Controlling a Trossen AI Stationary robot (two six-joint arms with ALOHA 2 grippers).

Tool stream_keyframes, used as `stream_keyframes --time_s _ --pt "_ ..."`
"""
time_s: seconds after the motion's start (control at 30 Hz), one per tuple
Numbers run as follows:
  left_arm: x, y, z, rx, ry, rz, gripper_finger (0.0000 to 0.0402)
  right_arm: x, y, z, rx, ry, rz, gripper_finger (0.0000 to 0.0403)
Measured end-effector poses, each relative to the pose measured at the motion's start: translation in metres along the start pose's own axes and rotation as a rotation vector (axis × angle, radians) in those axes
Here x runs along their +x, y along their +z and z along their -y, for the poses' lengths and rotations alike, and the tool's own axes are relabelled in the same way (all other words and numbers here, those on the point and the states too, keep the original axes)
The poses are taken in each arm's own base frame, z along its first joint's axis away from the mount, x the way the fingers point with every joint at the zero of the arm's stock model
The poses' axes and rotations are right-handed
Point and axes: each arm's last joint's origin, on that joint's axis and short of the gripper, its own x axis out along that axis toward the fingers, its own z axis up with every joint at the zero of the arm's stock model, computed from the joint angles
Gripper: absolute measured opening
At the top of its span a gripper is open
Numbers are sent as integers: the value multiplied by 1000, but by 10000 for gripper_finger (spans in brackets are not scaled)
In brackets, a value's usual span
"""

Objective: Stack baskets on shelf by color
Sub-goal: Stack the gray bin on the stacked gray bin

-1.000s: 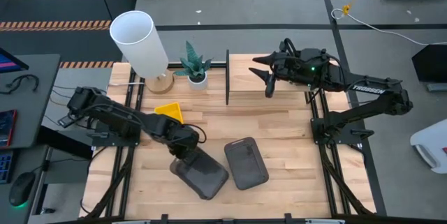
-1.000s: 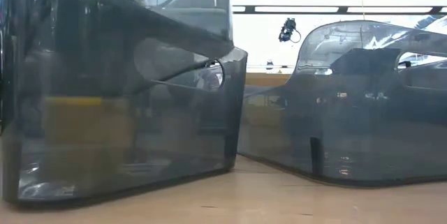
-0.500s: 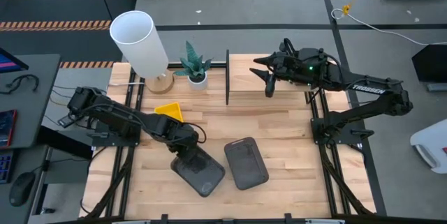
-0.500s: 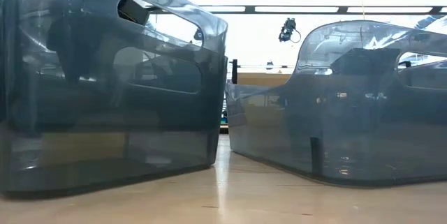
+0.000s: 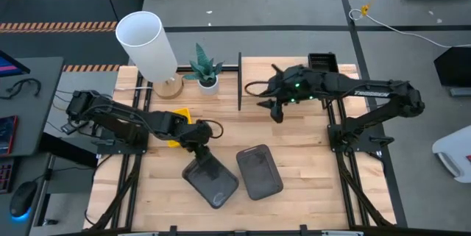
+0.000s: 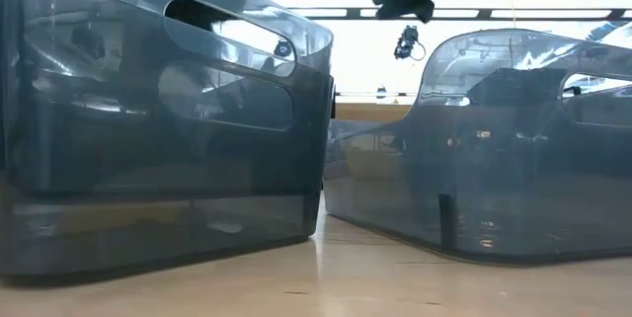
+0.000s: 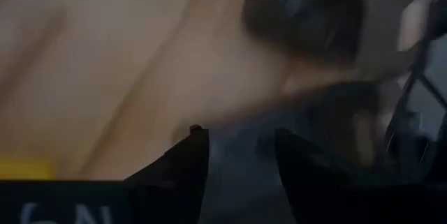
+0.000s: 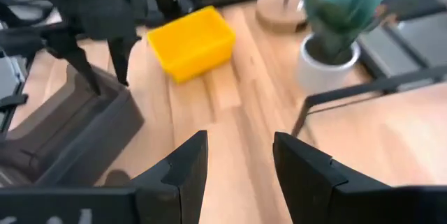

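Three smooth grey baskets rest on the table's near half, two of them nested at the left. My left gripper [image 5: 199, 142] stands open just above the nested pair's far end [image 8: 105, 91], and seems clear of it. Behind that arm sits a yellow basket [image 8: 190, 42] on the table. A black basket [image 5: 322, 62] stands on the shelf [image 5: 294, 81] at the far right. My right gripper [image 8: 241, 161] hangs open and empty by the shelf's near left corner.
A white cylinder lamp [image 5: 147, 41] and a small potted plant [image 5: 204, 67] stand at the table's far left. The shelf's black frame bar [image 5: 240, 81] runs beside the plant. Bare tabletop lies between the yellow basket and the shelf.
My left gripper has opened and let go of the inner left grey basket, which was tilted and now sits nested in the outer one. The gripper has risen and drawn back toward the far side. My right gripper has swung off the shelf toward the table's left and near side.
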Motion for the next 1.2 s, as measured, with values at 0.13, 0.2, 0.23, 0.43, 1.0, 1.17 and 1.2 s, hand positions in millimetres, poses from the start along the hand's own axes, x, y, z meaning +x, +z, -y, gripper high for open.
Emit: stream_keyframes --time_s 0.13,0.2,0.23,0.43,1.0,1.17,1.2 --pt "-1 9 6 103 -19 129 162 19 -7 -4 51 93 -86 167" --pt "-1 11 8 143 -35 152 160 28 -10 -8 83 141 -132 167" --pt "-1 11 9 155 -43 162 158 32 -12 -8 91 156 -153 168" --pt "-2 18 10 200 1 267 149 44 -23 -11 156 152 -264 167" --pt "39 49 14 194 -100 326 140 -27 -16 -6 320 -23 -130 168" --pt "52 64 28 269 -37 236 131 -45 -11 -6 338 -16 -34 167" --pt "56 68 33 282 -33 230 130 -48 -9 -7 337 -12 -12 167"
